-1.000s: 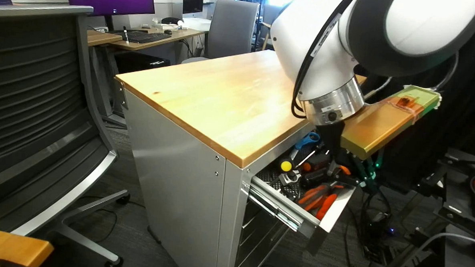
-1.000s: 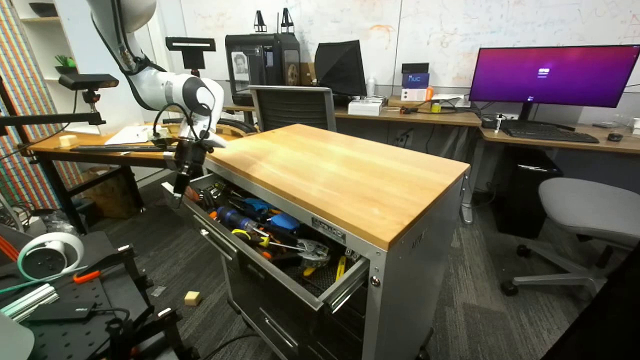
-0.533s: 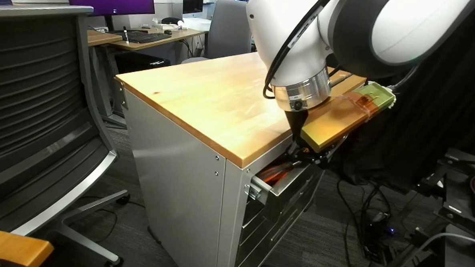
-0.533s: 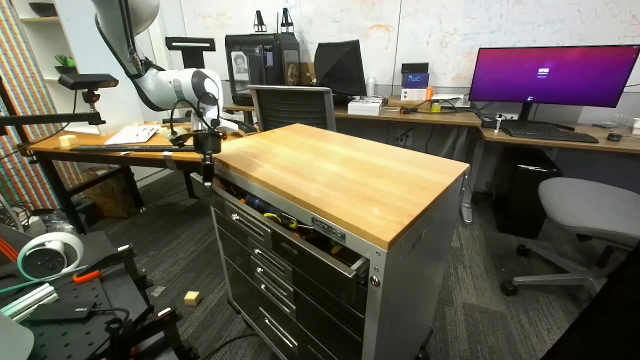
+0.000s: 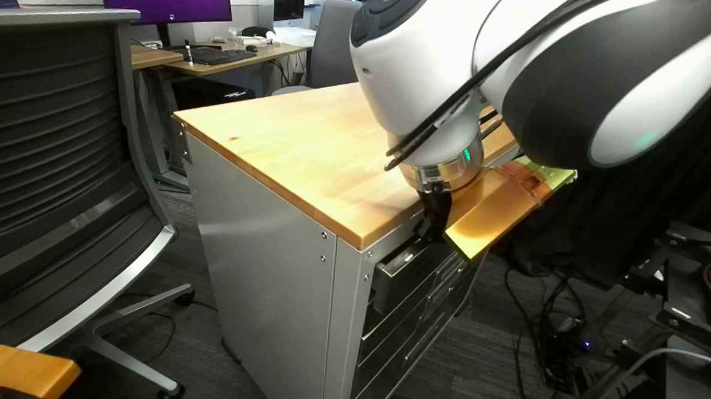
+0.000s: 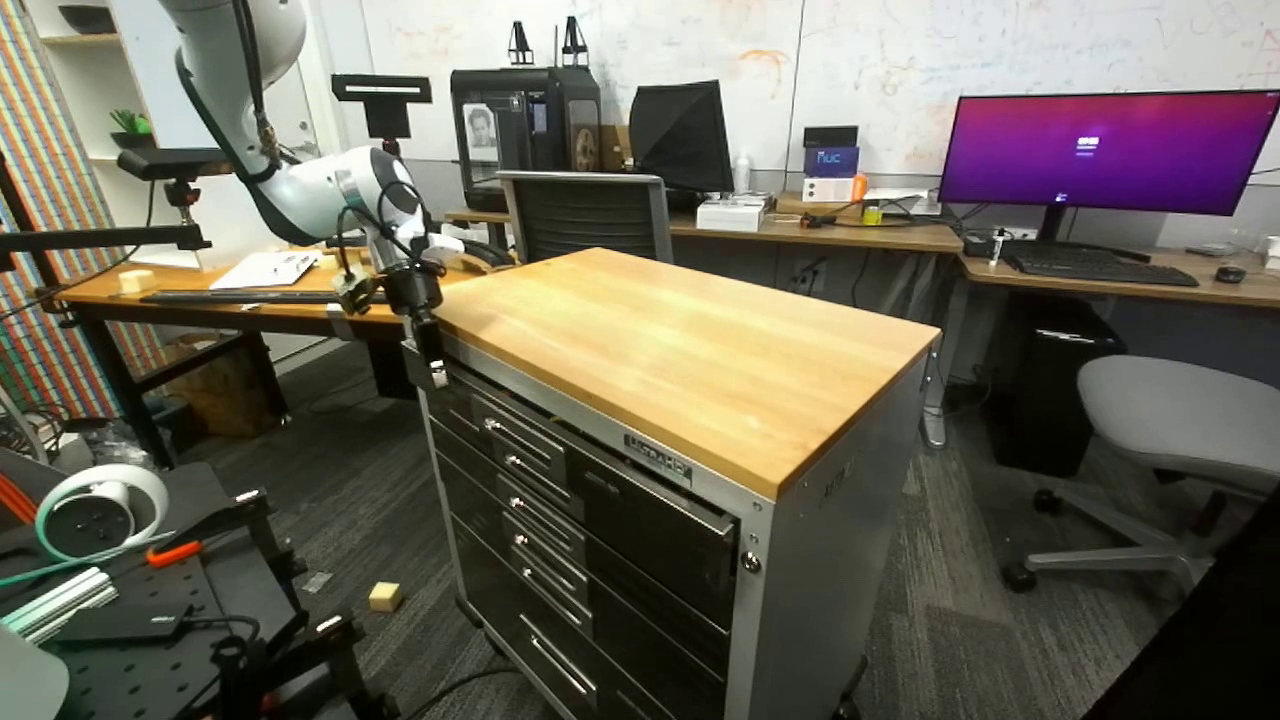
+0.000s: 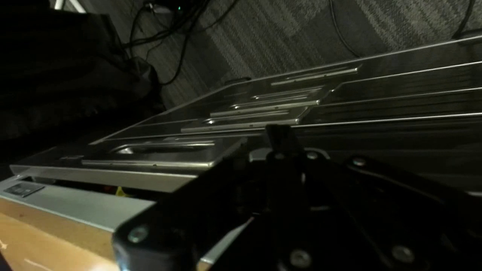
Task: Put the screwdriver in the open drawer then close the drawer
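Holds the claw (image 7: 278,137), pinched narrow as a blunt pusher, at the front of the nearly closed drawer (image 6: 642,512) — likely to press it flush — with the screwdriver out of sight, presumably inside.

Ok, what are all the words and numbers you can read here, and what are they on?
"NUC": on the blue box.
"ULTRAHD", a little blurry: on the nameplate of the tool cabinet.
Too small or blurred to read: whatever is written on the whiteboard, on the purple screen and on the cabinet's side.
I can't make out any numbers.
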You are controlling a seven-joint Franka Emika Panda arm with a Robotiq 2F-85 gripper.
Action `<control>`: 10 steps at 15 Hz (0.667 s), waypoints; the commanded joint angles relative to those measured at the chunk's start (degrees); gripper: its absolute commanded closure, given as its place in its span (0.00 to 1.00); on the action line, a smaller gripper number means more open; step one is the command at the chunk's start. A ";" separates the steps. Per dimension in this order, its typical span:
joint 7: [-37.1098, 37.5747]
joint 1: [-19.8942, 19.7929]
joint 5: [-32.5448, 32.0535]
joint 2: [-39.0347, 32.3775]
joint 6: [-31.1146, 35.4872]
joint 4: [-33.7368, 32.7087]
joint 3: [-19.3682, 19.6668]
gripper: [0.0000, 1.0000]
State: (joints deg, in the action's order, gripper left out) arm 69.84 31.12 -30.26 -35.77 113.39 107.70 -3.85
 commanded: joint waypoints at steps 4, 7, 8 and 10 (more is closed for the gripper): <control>6.83 3.05 -13.01 -3.58 0.49 -6.33 2.12 1.00; 8.03 3.04 -15.58 -2.55 0.46 -5.94 1.64 1.00; 8.30 2.63 -15.35 -1.21 0.98 -4.85 1.14 0.88; 6.37 0.46 -12.36 3.28 2.81 -1.29 -0.77 0.67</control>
State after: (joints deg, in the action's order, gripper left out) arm 75.60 34.43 -41.61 -36.55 112.84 107.74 -4.13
